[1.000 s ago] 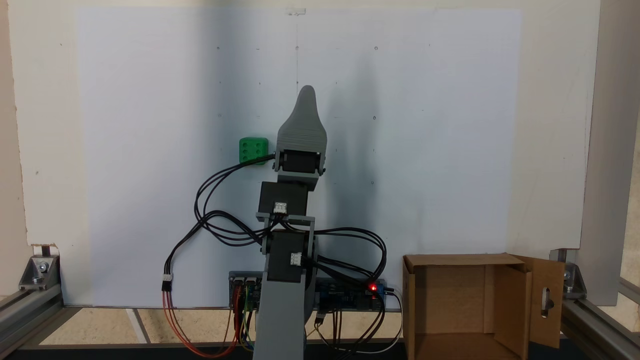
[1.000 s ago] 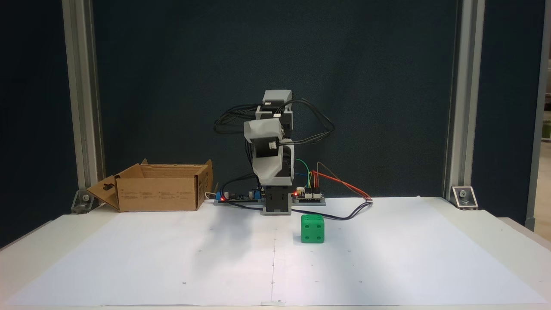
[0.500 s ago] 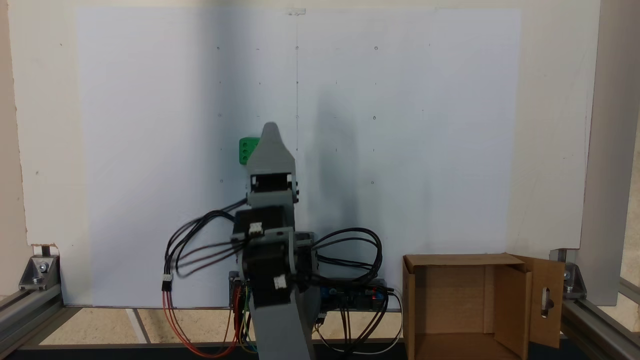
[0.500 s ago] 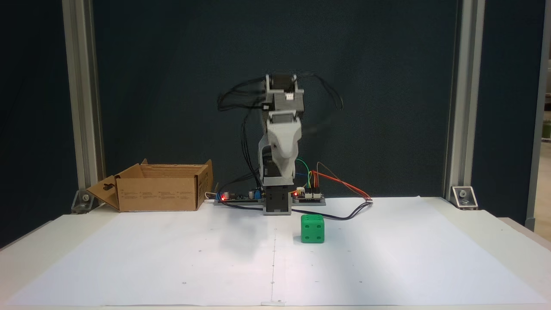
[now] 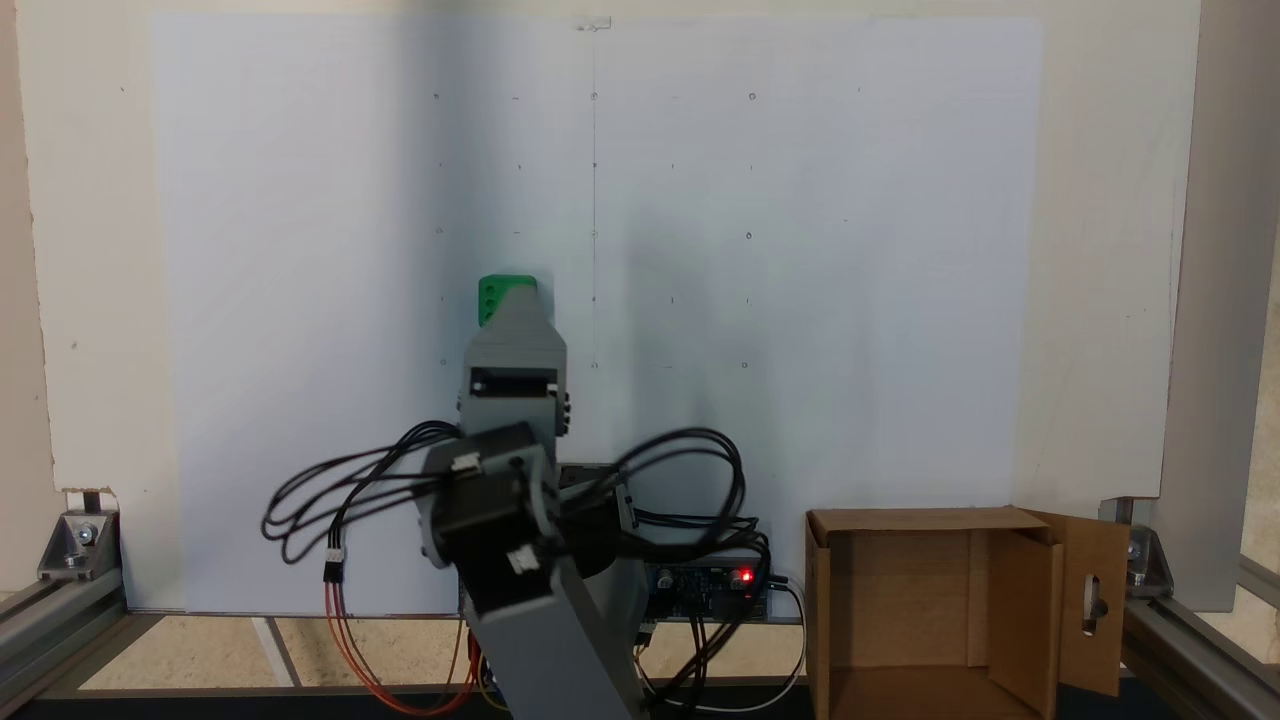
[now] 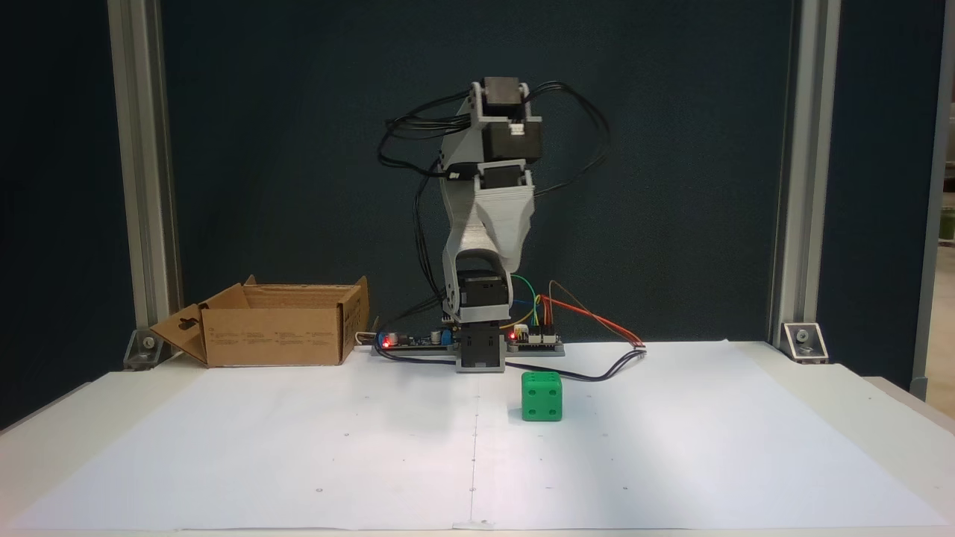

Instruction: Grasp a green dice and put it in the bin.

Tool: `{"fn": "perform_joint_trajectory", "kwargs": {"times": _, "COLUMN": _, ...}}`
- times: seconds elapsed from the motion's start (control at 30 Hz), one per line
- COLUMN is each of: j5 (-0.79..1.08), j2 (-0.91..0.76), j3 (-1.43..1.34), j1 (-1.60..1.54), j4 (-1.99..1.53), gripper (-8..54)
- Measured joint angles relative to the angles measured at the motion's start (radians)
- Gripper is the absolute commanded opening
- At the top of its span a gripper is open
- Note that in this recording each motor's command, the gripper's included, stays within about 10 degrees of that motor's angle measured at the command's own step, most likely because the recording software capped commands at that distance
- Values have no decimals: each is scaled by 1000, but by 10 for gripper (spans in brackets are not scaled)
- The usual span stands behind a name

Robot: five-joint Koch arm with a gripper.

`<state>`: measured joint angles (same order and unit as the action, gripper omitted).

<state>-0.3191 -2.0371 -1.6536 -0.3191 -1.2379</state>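
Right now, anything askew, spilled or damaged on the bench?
Nothing stands out. The green dice sits flat on the white paper, untouched. The bin stands upright by the frame post, flaps open and interior looking empty. Cables loop loosely off the arm's base, but none crosses the dice.

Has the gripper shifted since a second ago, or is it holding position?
Yes. In a fixed view the gripper has swung left and toward the base, from right of the paper's centre line to over the green dice.
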Motion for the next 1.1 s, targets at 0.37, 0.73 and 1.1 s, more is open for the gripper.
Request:
{"fn": "perform_joint_trajectory", "kwargs": {"times": 0.37, "j5": -75, "j2": 252, "j3": 106, "j1": -121, "j4": 5, "gripper": 439}}
{"fn": "perform_joint_trajectory", "kwargs": {"times": 0.73, "j5": -97, "j2": 321, "j3": 135, "j1": -155, "j4": 6, "gripper": 437}}
{"fn": "perform_joint_trajectory", "kwargs": {"times": 1.1, "j5": -97, "j2": 322, "j3": 64, "j1": -144, "j4": 55, "gripper": 435}}
